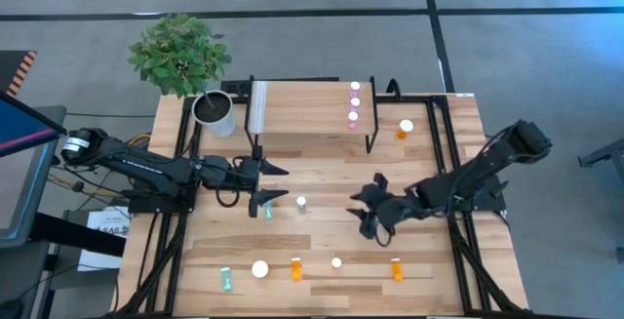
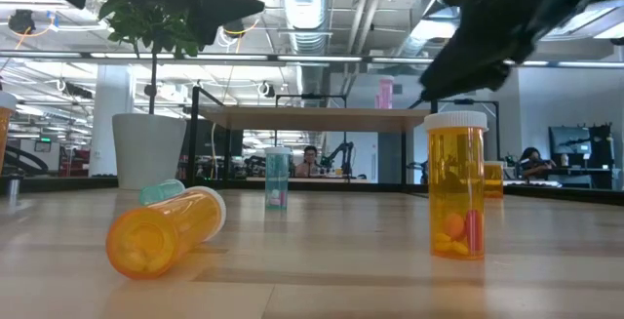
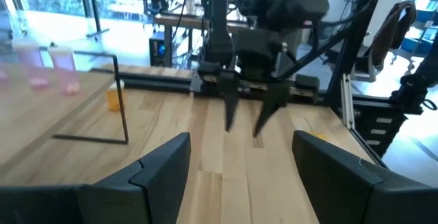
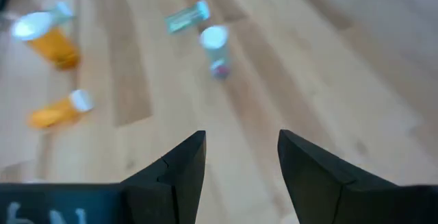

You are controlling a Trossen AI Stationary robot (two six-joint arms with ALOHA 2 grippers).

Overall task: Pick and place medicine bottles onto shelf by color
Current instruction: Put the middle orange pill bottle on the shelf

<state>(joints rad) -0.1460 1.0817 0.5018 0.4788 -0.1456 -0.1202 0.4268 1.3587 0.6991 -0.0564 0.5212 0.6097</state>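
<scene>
the left gripper (image 1: 276, 184) hung spread and empty near the middle of the bench; the right gripper (image 1: 368, 210) likewise stood parted, holding nothing; three pink bottles (image 1: 354, 102) stood along the right edge of the shelf (image 1: 302, 109); the next grasp would probably go best coming straight down over a cap, fingers either side; an upright bottle (image 1: 301, 203) stood between the two claws, a lying teal bottle (image 1: 268, 211) just beside the left one; others lay along the bench's near edge.
</scene>
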